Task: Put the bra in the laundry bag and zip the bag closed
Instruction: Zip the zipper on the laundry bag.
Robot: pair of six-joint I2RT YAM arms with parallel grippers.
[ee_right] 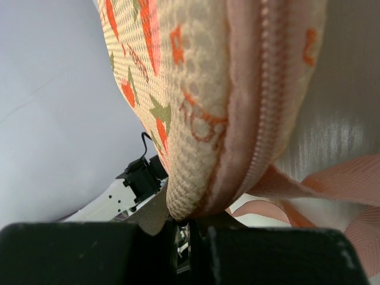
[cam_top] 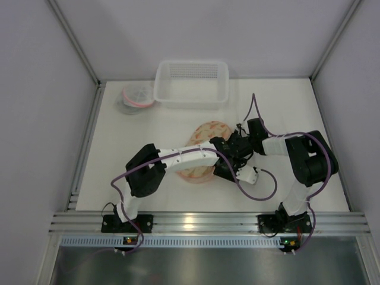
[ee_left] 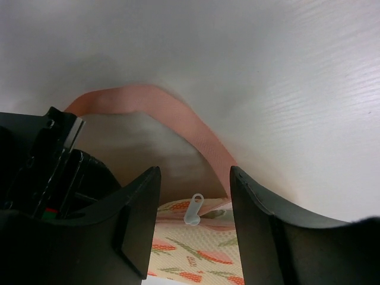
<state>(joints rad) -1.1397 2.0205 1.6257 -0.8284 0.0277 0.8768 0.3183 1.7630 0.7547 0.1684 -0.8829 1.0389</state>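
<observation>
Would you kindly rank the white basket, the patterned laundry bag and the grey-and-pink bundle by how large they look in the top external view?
1. white basket
2. patterned laundry bag, though the arms hide part of it
3. grey-and-pink bundle

Laundry bag (cam_top: 209,130): round, cream w/ strawberry print, pink zip trim, centre of table (cam_top: 148,127).

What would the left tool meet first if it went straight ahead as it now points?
Probably the white zipper pull on the laundry bag, between the left tool's fingers; depth is unclear.
</observation>
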